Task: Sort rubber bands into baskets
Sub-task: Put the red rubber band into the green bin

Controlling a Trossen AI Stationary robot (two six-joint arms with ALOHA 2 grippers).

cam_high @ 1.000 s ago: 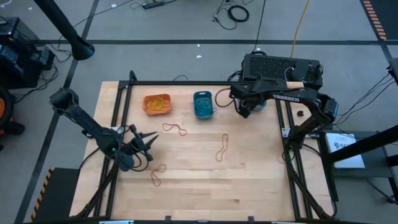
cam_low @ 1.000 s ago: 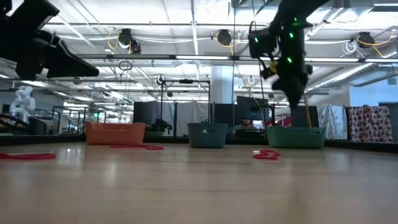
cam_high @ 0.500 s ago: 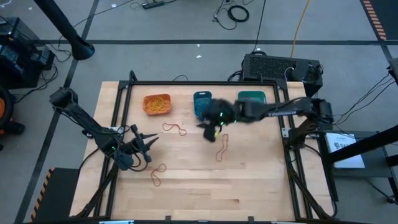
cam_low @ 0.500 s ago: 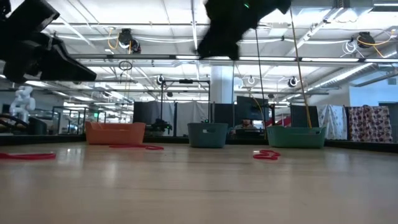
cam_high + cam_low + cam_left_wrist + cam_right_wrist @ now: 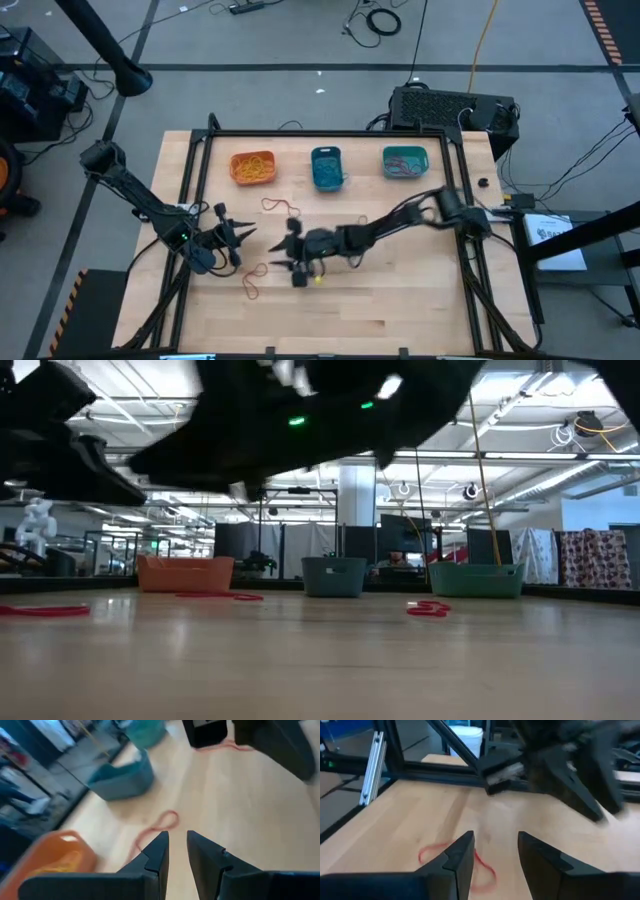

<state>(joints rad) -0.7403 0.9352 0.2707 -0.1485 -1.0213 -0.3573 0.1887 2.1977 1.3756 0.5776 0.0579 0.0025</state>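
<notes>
Since earlier, our right gripper (image 5: 293, 258) swings across, apparently empty, jaws apart above a thin red rubber band (image 5: 252, 282).

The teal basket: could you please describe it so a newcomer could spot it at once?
Three baskets stand in a row along the table's far edge. The teal basket is at the right end, next to the blue basket; it alone is green-tinted, and the orange basket is at the other end.

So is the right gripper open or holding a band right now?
Open and empty: the right gripper shows a clear gap between its fingers, with a red rubber band lying on the table beyond.
</notes>
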